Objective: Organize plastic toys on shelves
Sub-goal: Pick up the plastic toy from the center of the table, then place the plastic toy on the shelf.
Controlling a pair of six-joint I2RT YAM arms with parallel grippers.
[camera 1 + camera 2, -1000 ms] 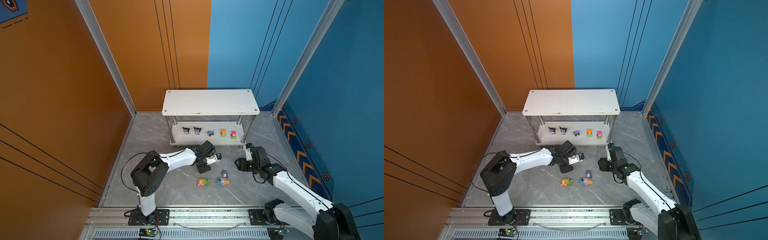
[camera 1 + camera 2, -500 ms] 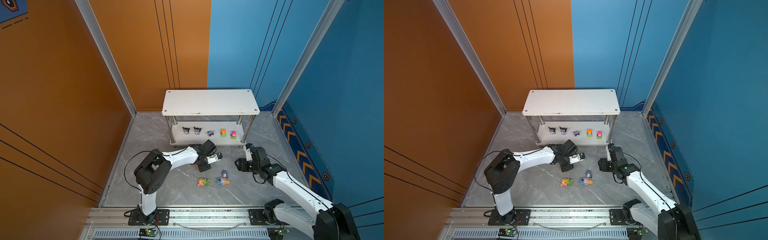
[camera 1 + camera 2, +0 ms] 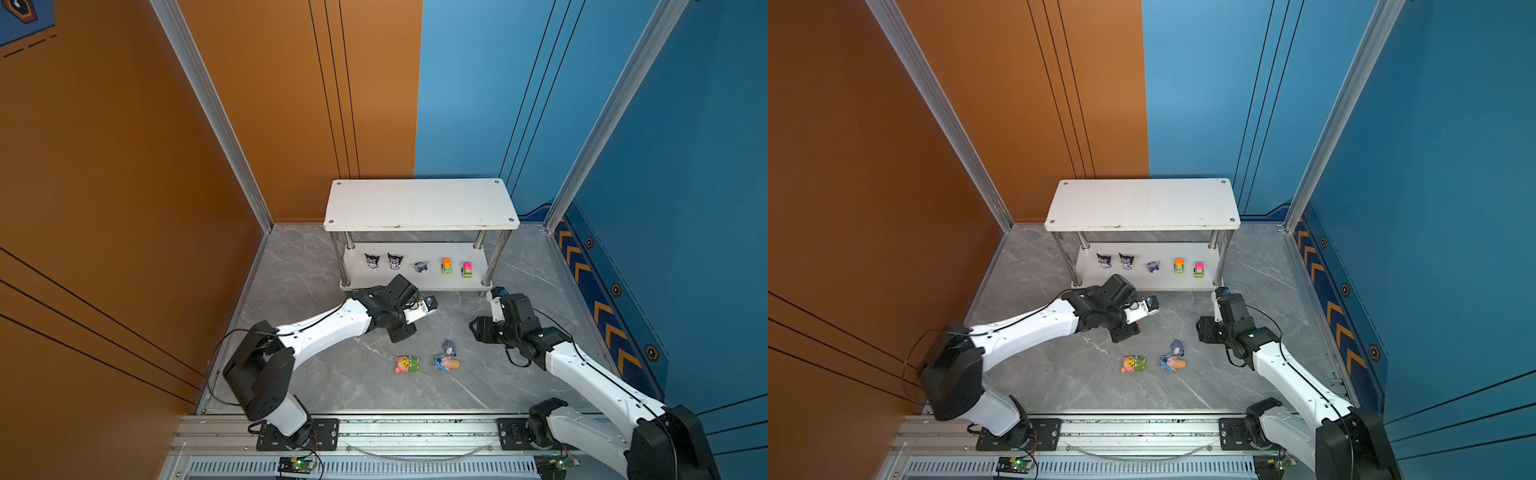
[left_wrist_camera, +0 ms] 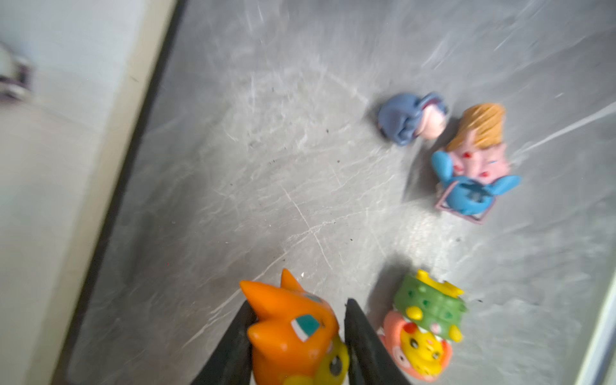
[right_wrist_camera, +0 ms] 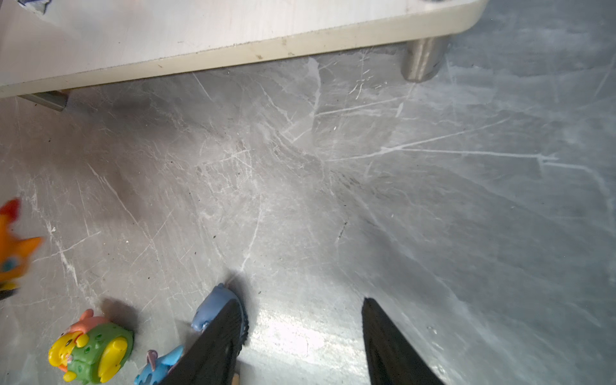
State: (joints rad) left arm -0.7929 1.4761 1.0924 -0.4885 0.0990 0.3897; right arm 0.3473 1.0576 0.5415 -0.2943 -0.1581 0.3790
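1. Two orange walls point(image 3: 270, 104) and two blue walls point(image 3: 478, 83) enclose a grey marbled floor point(image 3: 332, 374).
2. Orange dragon point(image 4: 290, 330): glossy and spiked, with a teal eye. It is clamped between the narrowed jaws of the left gripper point(image 4: 297, 301), just in front of the shelves point(image 3: 419, 203).
3. Three toys lie close together on the floor: pink-yellow one point(image 3: 407, 364), blue one on cone point(image 3: 445, 363) and grey donkey point(image 3: 449, 345).
4. Right gripper point(image 5: 300, 301): jaws stand apart with nothing between them, beside the donkey.
5. Lower board point(image 3: 432, 280) carries five toys in a row: two black-purple horned ones point(image 3: 372, 261) point(image 3: 395, 261), a purple-grey figure point(image 3: 421, 266), an orange-topped green car point(image 3: 446, 266) and a pink-topped green car point(image 3: 467, 269).
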